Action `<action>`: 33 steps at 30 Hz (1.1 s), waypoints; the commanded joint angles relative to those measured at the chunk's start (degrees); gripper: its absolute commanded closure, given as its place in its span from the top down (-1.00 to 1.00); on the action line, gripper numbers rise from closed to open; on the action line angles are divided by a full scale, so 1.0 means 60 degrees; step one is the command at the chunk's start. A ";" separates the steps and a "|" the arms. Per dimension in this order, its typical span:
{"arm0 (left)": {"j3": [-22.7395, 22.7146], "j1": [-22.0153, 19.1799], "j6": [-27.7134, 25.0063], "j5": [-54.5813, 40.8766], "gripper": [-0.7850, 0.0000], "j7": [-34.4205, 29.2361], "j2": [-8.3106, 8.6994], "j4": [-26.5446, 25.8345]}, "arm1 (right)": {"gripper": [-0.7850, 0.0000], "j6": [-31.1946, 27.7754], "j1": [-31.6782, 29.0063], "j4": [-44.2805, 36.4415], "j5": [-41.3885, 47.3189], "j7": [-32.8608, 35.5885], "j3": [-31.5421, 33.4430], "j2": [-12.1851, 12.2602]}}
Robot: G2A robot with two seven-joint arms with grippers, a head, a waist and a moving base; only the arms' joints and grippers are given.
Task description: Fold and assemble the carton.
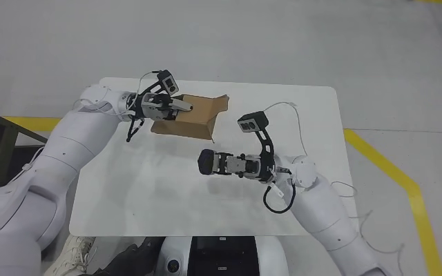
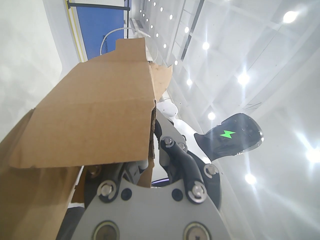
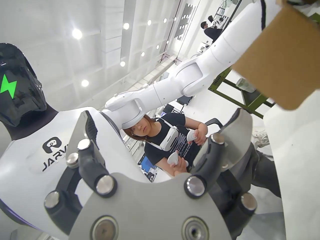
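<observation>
Left claw (image 1: 177,105) is pinching a wall of the carton (image 1: 194,118). In the left wrist view the cardboard runs right down into the jaws and hides one finger, so the pinch looks firm but I can't fully confirm it. Right claw (image 1: 206,163) is spread wide with nothing between its fingers. It hangs over the middle of the worktop (image 1: 138,196), near the carton's closer end but clear of it.

The carton is brown and held up over the far left part of the worktop. It is partly opened into a sleeve, not squared up. One end flap (image 1: 221,103) stands up and out on the side away from the left claw. The right wrist view has a carton corner (image 3: 275,58) ahead and off to one side of the open fingers, apart from them.

Step in hand: early to middle, I'd say. One arm steadies the body so the other can work the flaps, and no flap is folded in or locked yet.

Next move likely calls for bringing the right claw to the loose end flap and pushing or pinching it inward along its crease. The left pinch has to hold steady meanwhile so the sleeve doesn't collapse or slide.
</observation>
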 commanded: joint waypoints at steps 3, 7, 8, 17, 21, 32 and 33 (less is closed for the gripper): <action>0.0002 0.0122 0.0551 0.0057 -1.00 0.0000 0.0035 -0.0316 | 1.00 -0.0140 0.0015 0.0094 0.0096 -0.0186 0.0308 0.0031; -0.0013 0.0244 0.0921 -0.0086 -1.00 0.0000 0.0132 -0.0645 | 1.00 -0.0179 0.0002 0.0162 0.0051 -0.0387 0.0559 0.0064; -0.0022 0.0275 0.1006 -0.0149 -1.00 0.0000 0.0161 -0.0711 | 1.00 -0.0174 0.0000 0.0192 0.0046 -0.0425 0.0607 0.0071; 0.0119 0.0375 0.1438 -0.0087 -1.00 0.0000 0.0411 -0.1179 | 1.00 -0.0115 0.0021 0.0353 0.0204 -0.0406 0.0781 0.0095; 0.0244 0.0358 0.1432 -0.0095 -1.00 0.0000 0.0495 -0.1308 | 1.00 0.0009 0.0093 0.0398 0.0200 -0.0337 0.0660 0.0075; 0.0561 0.0220 0.1477 -0.0392 -1.00 0.0000 0.0611 -0.1445 | 1.00 -0.0147 0.0117 0.0462 0.0263 -0.0250 0.0466 0.0025; 0.0584 0.0204 0.1490 -0.0422 -1.00 0.0000 0.0626 -0.1420 | 1.00 -0.0217 0.0049 0.0434 0.0360 -0.0213 0.0610 0.0051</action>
